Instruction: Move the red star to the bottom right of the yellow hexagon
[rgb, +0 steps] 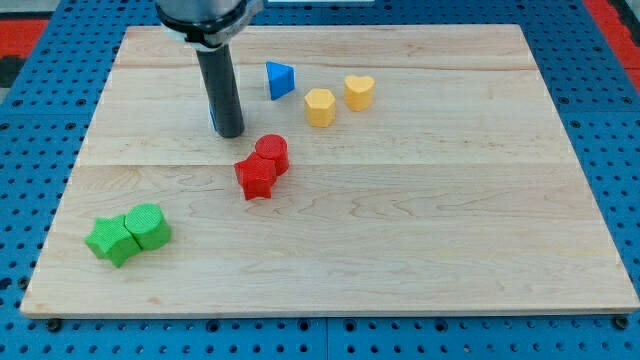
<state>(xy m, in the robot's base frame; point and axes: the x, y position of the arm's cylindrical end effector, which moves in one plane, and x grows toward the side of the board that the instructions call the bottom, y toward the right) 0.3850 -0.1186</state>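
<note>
The red star (256, 177) lies near the board's middle, touching a red round block (272, 153) just above and right of it. The yellow hexagon (319, 106) sits up and to the right of them, with a yellow heart (359, 92) next to it on its right. My tip (230, 132) stands on the board up and to the left of the red star, a short gap away from both red blocks. A sliver of a blue block (212, 115) shows at the rod's left edge, mostly hidden behind it.
A blue triangle block (279, 80) lies left of the yellow hexagon, near the view's top. Two green blocks (127, 234) sit together at the bottom left. The wooden board (450, 230) rests on a blue pegboard surface.
</note>
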